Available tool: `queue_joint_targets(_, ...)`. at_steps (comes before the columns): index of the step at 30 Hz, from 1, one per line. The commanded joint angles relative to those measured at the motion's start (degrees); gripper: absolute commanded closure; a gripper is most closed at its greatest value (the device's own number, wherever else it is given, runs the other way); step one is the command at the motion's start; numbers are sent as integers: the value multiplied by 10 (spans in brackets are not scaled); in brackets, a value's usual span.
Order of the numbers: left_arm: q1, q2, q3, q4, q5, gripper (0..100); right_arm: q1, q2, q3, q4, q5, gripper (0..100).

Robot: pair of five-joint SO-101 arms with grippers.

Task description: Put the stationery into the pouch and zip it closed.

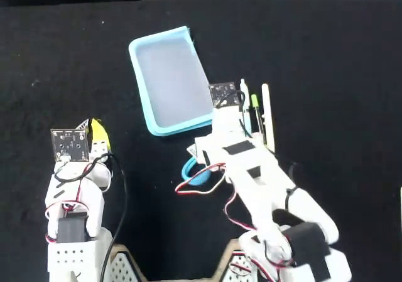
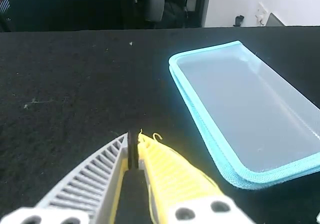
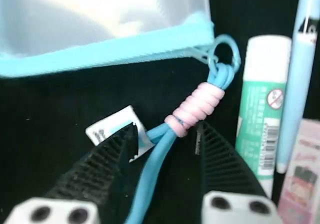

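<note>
The light-blue pouch [image 1: 173,81] with a translucent face lies flat in the middle of the black table, also seen as pouch [image 2: 250,109] and pouch [image 3: 100,29]. From its zip pull [image 3: 222,52] runs a blue cord [image 3: 165,139] with a pink wrap [image 3: 197,107]. My right gripper [image 3: 167,141] is open, its black fingers on either side of that cord. Just past it lie a glue stick [image 3: 262,109], a pale blue pen [image 3: 300,59] and a pink item [image 3: 300,184]. My left gripper [image 2: 132,139] is shut on nothing, above the table to the pouch's left.
The pens [image 1: 260,109] lie side by side right of the pouch, close against the right arm [image 1: 248,162]. A loop of the blue cord [image 1: 193,172] shows beside that arm. A white tag [image 3: 112,129] sits by one right finger. Black cloth stretches left of the pouch.
</note>
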Motion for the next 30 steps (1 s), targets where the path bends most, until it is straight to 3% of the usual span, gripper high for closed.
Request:
queue_joint_targets(1,5,-1,12,3,2,953,11,30,-72,3,-66,812)
queue_joint_targets(10,4,-1,12,3,2,953,39,121,-188,151,-84,836)
queue_joint_targets(14,4,-1,12,12,2,953,47,138,-220,204,28,989)
queue_joint_targets(19,4,-1,12,13,1,953,41,86,-238,309,141,988)
queue_joint_targets(24,4,-1,12,13,1,953,-28,-14,-190,400,295,988)
queue_joint_targets(27,4,-1,12,13,1,953,-55,-55,-117,382,382,987)
queue_joint_targets(30,2,-1,12,13,1,953,-30,-65,-65,345,418,977)
